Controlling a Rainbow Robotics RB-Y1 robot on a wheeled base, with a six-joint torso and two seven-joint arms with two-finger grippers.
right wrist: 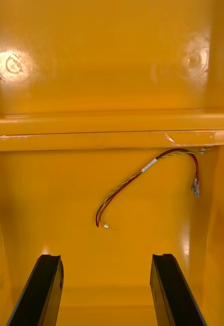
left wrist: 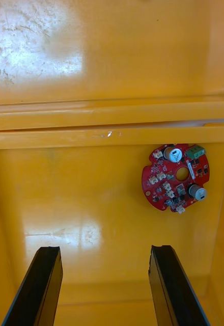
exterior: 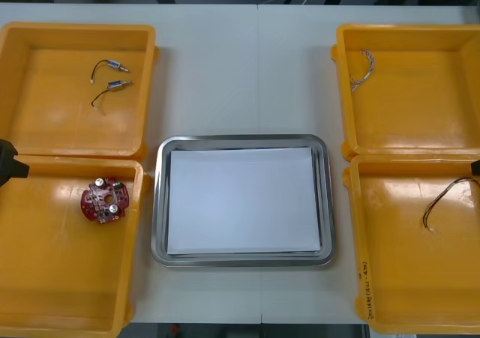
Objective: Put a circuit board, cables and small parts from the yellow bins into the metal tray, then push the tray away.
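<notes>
A round red circuit board (exterior: 105, 199) lies in the near left yellow bin (exterior: 45, 293). My left gripper (left wrist: 106, 288) hangs open above this bin's floor, the circuit board (left wrist: 176, 177) ahead of its fingers and apart from them. A red and yellow cable (exterior: 448, 198) lies in the near right yellow bin (exterior: 405, 278). My right gripper (right wrist: 107, 290) is open over that bin, with the red and yellow cable (right wrist: 137, 178) ahead of its fingertips and untouched. The metal tray (exterior: 160, 203), white inside, sits between the bins with nothing in it.
The far left bin (exterior: 45, 128) holds two small metal parts (exterior: 114, 85) with black wires. A thin twisted cable (exterior: 363, 70) lies in the far right bin (exterior: 420, 128). Bare table stretches beyond the tray. Black parts of the arms show at the left edge (exterior: 9, 166) and right edge (exterior: 475, 167).
</notes>
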